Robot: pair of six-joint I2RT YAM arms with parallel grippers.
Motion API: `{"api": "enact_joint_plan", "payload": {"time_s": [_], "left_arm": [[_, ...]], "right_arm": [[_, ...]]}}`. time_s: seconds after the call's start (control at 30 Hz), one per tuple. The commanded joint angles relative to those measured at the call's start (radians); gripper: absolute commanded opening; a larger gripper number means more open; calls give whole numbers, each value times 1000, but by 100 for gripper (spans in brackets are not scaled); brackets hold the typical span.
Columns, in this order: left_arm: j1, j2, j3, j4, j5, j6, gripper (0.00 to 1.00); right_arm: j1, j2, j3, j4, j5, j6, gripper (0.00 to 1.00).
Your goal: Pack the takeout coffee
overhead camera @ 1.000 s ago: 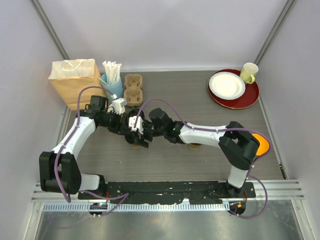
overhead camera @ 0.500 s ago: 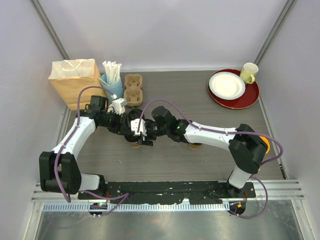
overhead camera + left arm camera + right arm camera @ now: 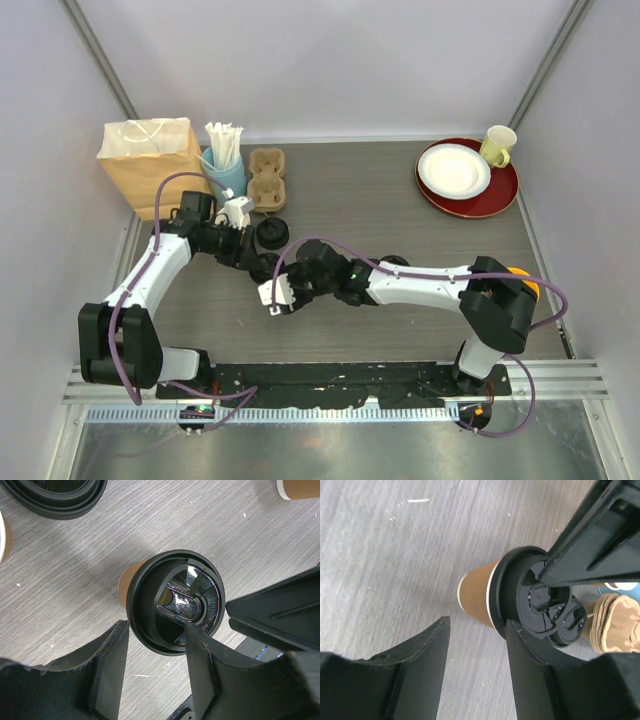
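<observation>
1. The left claw hangs spread over the cup. The cup stands on the table just under its tips. One finger seems to brush the lid, and nothing is pinched.
2. The step looks like pressing the lid onto this cup. To do it well, drop the jaws below the lid, centre them on the paper wall and squeeze lightly, because a hard grip may dent the cup or pop the lid.
3. The right claw, spread and holding nothing, sits low just short of the cup and should help press.
4. A loose lid lies past the left claw toward the back wall. The carrier and bag are farther that way, and a second cup is off to its right.
5. The table is flat grey woodgrain, and plain pale walls close it in.
</observation>
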Motion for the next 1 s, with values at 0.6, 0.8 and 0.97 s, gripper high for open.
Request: {"api": "enact_joint_plan", "payload": {"time_s": [0.6,0.8,0.97], "left_arm": [[-4,15,16,11,9,22,48],[-2,32,27,-16,6,31,46],[-2,41,37,-28,-5,53,46]], "right_arm": [[31,88,15,49,109,-81,46],[43,109,-32,56,167,-85,41],[45,118,-45,47,193,-86,36]]}}
